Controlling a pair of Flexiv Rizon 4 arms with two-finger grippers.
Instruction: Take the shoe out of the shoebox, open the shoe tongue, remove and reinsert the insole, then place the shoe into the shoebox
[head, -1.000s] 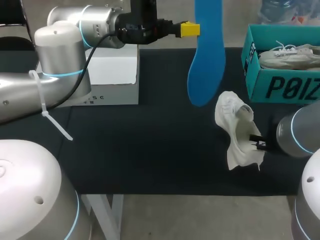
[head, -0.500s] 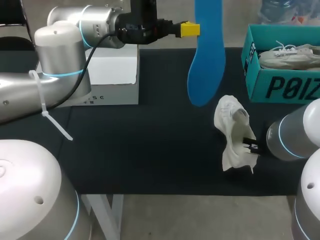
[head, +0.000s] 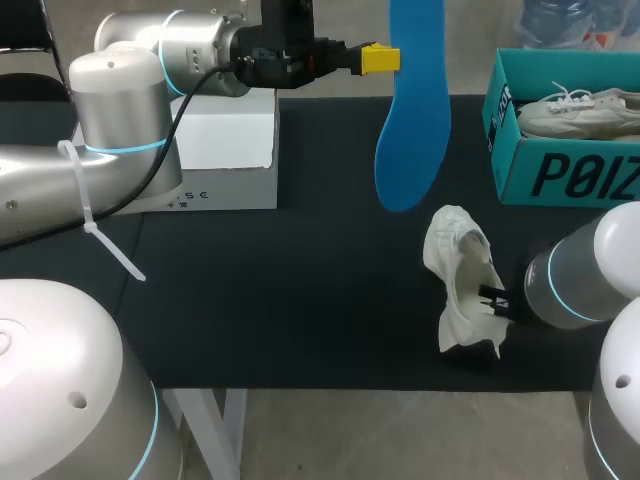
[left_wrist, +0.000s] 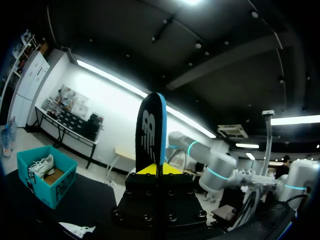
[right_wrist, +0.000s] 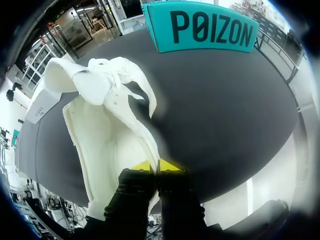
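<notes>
The right tool (head: 492, 300) pinches the shoe (head: 458, 270) by its rim at the bench's (head: 300, 300) 4 o'clock. Both have sunk toward the bench. The left tool (head: 380, 58), unmoved, pinches the blue insole (head: 412, 130) upright at 12 o'clock. The shoebox (head: 560, 175) sits at 2 o'clock.

A table (head: 300, 300) covered by a dark cloth carries two boxes along its back edge: a white box (head: 235, 140) at the left and an open teal shoebox (head: 570, 175) at the right, well apart, with bare cloth between them. The shoebox stands with its printed long side toward the front, and a white sneaker (head: 580, 112) lies inside it, laces up. Toward the front right a white shoe (head: 458, 280) is held roughly level over the cloth; whether it rests on the table cannot be told.
</notes>
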